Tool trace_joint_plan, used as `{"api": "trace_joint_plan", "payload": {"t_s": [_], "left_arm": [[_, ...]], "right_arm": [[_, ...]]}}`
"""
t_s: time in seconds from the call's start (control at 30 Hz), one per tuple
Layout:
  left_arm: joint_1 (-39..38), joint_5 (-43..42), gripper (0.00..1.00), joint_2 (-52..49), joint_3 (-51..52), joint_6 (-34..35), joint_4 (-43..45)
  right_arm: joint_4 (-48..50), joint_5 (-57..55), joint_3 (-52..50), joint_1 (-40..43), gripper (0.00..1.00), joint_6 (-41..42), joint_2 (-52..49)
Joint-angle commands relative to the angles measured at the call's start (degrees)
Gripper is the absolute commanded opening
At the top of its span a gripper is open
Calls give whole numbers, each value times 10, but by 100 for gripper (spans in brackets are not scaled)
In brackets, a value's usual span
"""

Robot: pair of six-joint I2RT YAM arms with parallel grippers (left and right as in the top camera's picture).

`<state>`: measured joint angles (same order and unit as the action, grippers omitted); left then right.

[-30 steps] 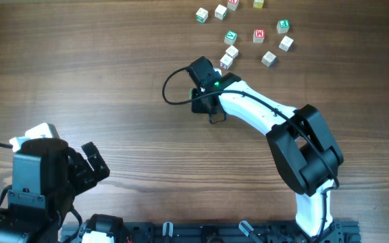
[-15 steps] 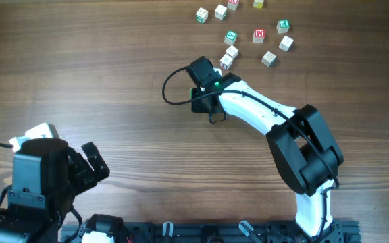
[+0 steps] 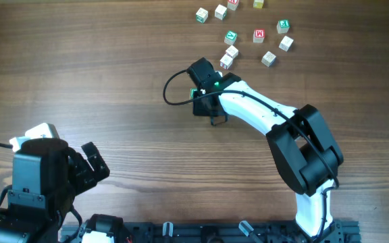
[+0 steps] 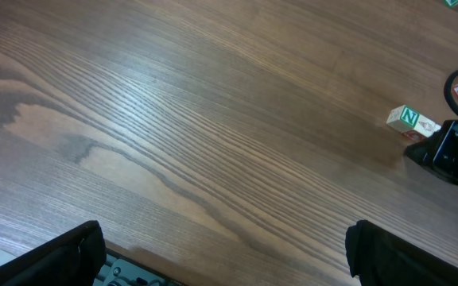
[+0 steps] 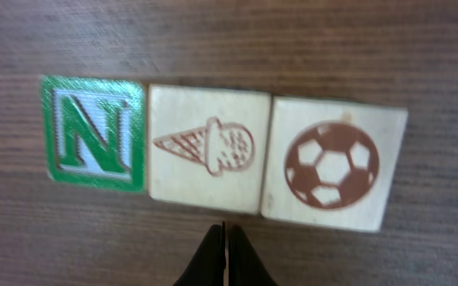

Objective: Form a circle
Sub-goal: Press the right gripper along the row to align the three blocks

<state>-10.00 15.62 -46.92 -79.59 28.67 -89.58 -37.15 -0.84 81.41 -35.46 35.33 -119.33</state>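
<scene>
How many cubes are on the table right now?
At least 14 cubes: three in a touching row, at least seven right of it, four along the top edge; more may lie off-frame.

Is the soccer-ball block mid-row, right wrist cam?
No, the ice-cream block sits in the middle, between the green N block and the soccer-ball block.

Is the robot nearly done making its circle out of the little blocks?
Not nearly. Done: three cubes touch in a short row, the green N cube, the ice cream cube and the ball cube. In hand: nothing is held; the right gripper, shut, points at that row's edge. To do: other cubes, like the red-marked cube, lie apart, and no ring shows.
</scene>
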Motion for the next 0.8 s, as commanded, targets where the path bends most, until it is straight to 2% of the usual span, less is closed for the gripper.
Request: {"api": "trace_joint_plan", "payload": {"t_s": [0.0,0.37,0.77], "left_arm": [[3,9,100,1,3,7,1],[3,9,100,1,3,7,1],[3,9,100,1,3,7,1]], "right_arm": [[-8,10,-4,-1,5,9,-13],[-45,-5,-4,23,5,53,-13],[-38,2,-4,42,5,43,-13]]}}
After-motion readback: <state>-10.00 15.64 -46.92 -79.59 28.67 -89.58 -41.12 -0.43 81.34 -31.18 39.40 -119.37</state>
